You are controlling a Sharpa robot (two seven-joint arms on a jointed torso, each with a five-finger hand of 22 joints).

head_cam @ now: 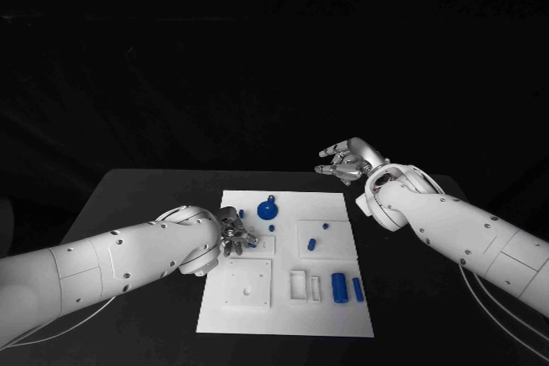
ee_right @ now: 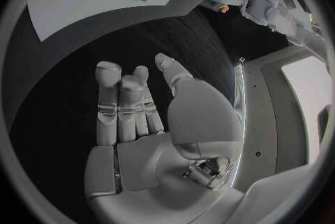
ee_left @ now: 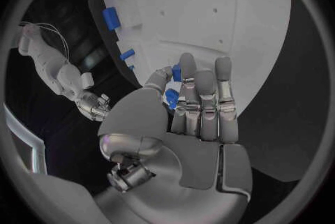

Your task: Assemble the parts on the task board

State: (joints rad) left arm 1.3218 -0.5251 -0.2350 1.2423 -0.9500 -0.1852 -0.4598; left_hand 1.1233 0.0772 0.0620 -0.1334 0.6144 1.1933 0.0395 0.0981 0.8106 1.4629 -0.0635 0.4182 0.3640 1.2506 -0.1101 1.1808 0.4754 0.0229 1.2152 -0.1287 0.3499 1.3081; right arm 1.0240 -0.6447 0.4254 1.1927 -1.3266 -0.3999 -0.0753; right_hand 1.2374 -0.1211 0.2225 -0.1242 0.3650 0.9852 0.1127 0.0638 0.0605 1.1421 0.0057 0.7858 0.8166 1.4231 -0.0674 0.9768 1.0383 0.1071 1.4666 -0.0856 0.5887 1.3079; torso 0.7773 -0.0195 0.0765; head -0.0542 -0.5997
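No writing or brand mark is showing legibly on the task board (head_cam: 286, 318) or on any of the pieces. The white board is lying in the middle of the black table (head_cam: 137, 195), and every place below is being given relative to it.

Counting the blue parts in the head view: one round knob-like part (head_cam: 266, 209) is sitting near the board's far edge, with one tiny blue piece (head_cam: 274, 228) just nearer the robot than it. One small peg (head_cam: 325, 225) and one short cylinder (head_cam: 311, 244) are standing on the raised square plate on the board's right half. Two longer blue bars (head_cam: 339, 287) are lying side by side near the board's right edge, closer to the robot. That is making six, plus another small blue piece just left of the knob and one more blue part (ee_left: 172, 98) that the left hand is holding.

The left hand (head_cam: 237, 236) is hovering over the board's left half, and the left wrist view is showing its thumb and fingers (ee_left: 202, 101) pinching that small blue part, above the board's surface.

The right hand (head_cam: 349, 161) is hanging beyond the board's far right corner, over bare table and well apart from the board. Its fingers (ee_right: 115, 106) are lying loosely together, slightly curled, with the thumb apart and nothing in them
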